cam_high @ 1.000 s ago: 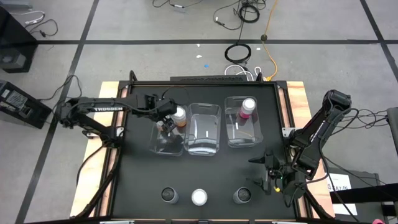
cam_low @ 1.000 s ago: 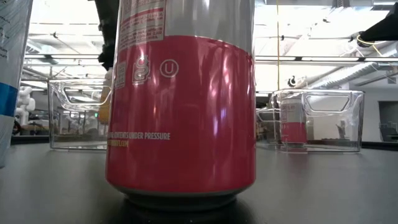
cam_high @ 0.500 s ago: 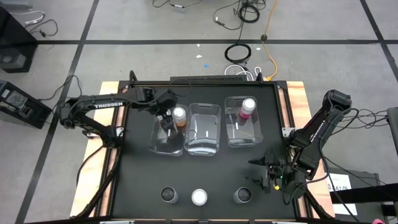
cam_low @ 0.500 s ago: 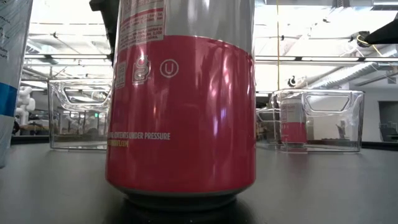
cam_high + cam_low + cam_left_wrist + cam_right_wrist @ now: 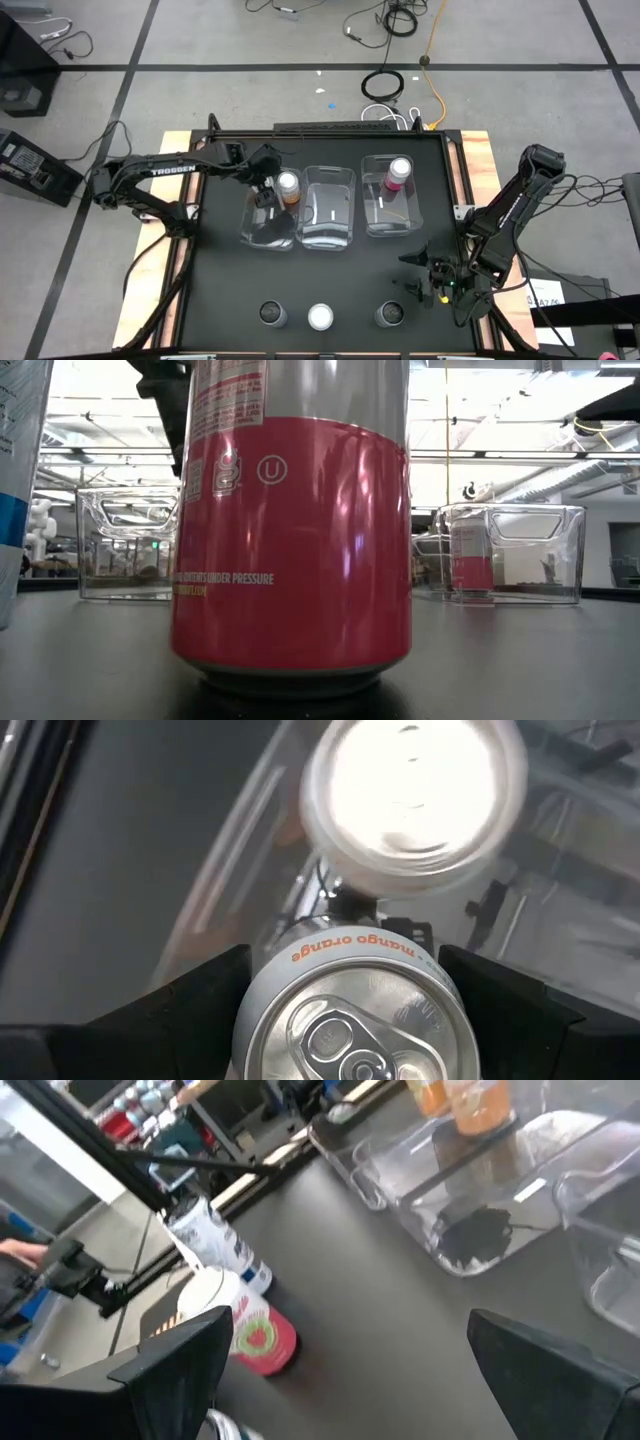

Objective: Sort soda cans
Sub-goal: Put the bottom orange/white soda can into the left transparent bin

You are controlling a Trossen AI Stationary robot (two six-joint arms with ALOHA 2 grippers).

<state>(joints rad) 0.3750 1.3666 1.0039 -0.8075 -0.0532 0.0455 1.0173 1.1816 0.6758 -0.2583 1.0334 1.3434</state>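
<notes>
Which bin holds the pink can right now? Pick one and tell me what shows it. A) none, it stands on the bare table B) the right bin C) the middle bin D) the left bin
B: in the high view the pink can stands inside the right bin, while the middle bin holds no can and the left bin has an orange can.

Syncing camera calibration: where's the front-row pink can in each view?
High: pink can, front row, middle.
Low: pink can fills the centre.
Left wrist: not in it.
Right wrist: pink can beside the white-and-blue can.
Landmark: left bin holding an orange can.
</notes>
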